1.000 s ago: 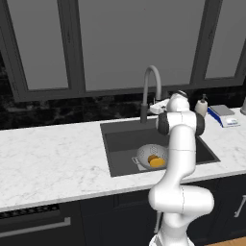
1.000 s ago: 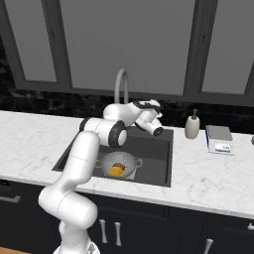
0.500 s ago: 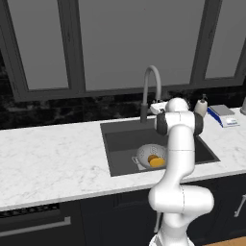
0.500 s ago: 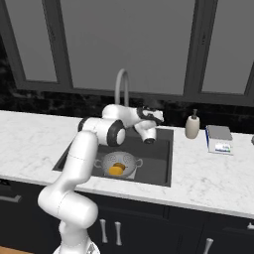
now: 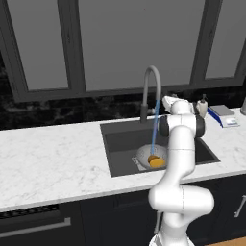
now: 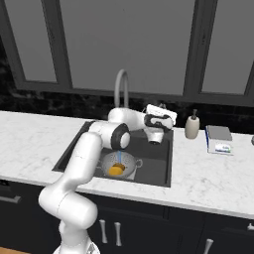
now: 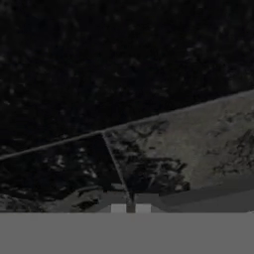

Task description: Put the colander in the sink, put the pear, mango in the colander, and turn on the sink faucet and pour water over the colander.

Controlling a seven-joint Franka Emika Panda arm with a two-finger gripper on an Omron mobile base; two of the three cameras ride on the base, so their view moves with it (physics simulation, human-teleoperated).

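Colander (image 5: 146, 154) sat in the sink (image 5: 124, 144), mango (image 5: 157, 162) inside, under the faucet (image 5: 151, 91) stream; pincer (image 7: 130, 204) fingertips pressed together.

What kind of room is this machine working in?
A kitchen, a rendered one: a white marble counter holds a dark sink under a gooseneck faucet running water into a colander, with dark cabinets below.

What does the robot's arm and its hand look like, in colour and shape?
The arm is made of smooth, rounded white segments joined by dark grey joints. Its hand is a small white block with dark parts. No cables or markings are visible.
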